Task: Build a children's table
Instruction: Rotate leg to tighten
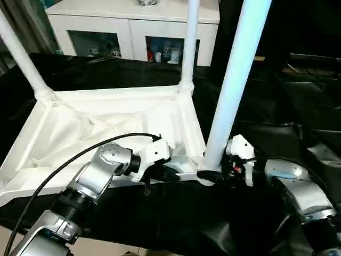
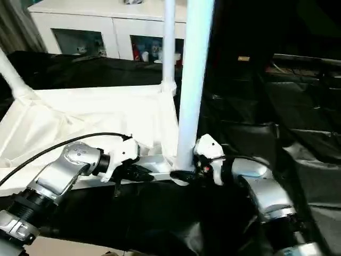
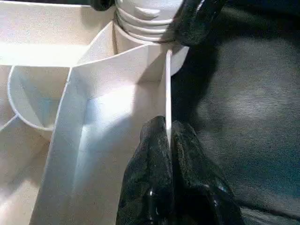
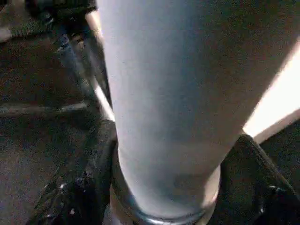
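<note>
We see the white tabletop (image 1: 101,133) lying upside down on a black sheet (image 1: 256,106), filling the left and centre of the frame, its ribbed underside facing up. Three legs stand in its corner sockets: one leg (image 1: 21,56) leaning out at the upper left, a second leg (image 1: 189,45) upright at the top centre, and a third, nearest leg (image 1: 234,80) rising steeply from the lower centre to the top edge.

Our left gripper (image 1: 168,173), at the lower centre, is pinched closed on the thin near rim of the tabletop; in the left wrist view its two black fingers (image 3: 154,173) press the rim from both sides just beside the corner socket.

Our right gripper (image 1: 210,175), just right of it, sits at the foot of the nearest leg, its fingers (image 4: 75,187) set either side of the tube close to the socket. They press the tube.

A white cabinet (image 1: 133,21) with glass doors stands behind, at the top of the frame.
</note>
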